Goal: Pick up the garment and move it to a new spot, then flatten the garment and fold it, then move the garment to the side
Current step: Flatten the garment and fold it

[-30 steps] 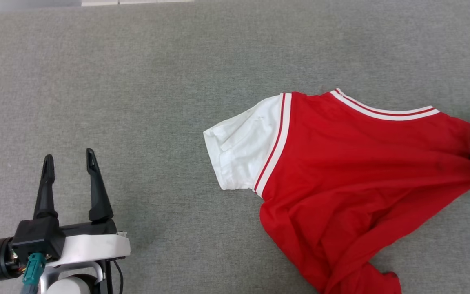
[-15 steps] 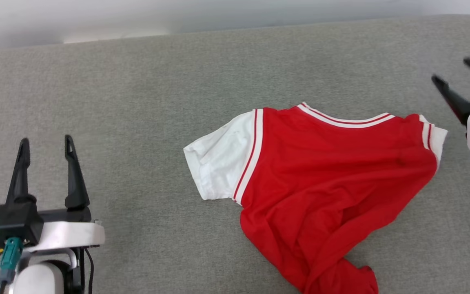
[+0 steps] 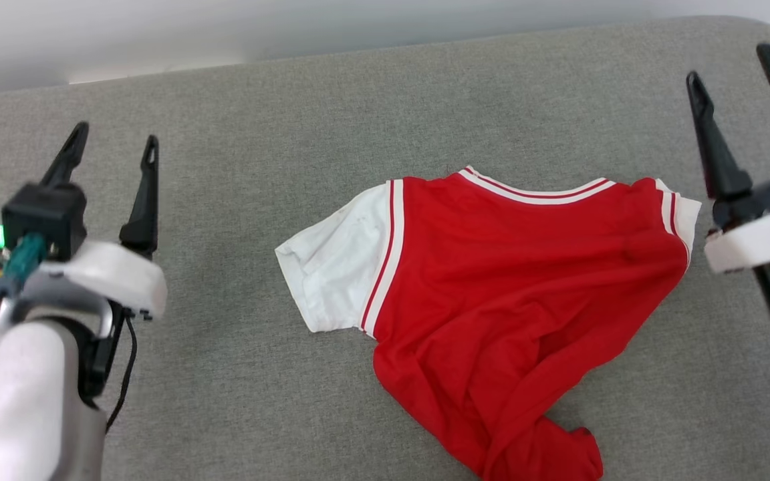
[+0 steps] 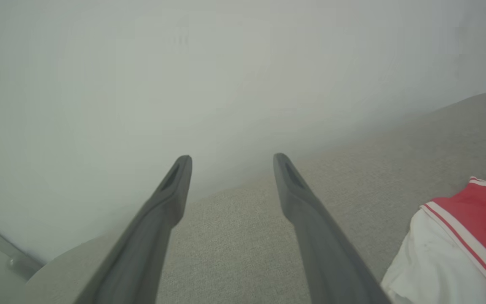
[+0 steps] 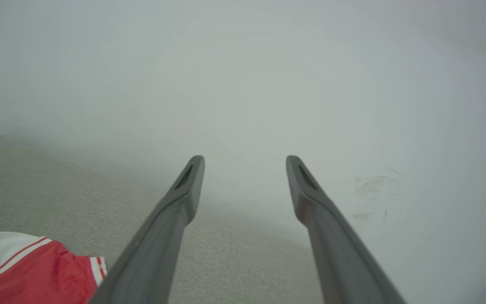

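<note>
Your garment lies rumpled on the grey fabric surface, right of its middle. The collar points to the far edge, one white sleeve is spread flat toward the left edge, and the red hem is bunched at the near edge. Your left gripper hangs over the left part, fingers apart, nothing between them, well apart from the shirt. Your right gripper sits by the far right corner, just beside the other white sleeve, fingers spread wide, gripping nothing. A pale wall runs behind the far edge.
</note>
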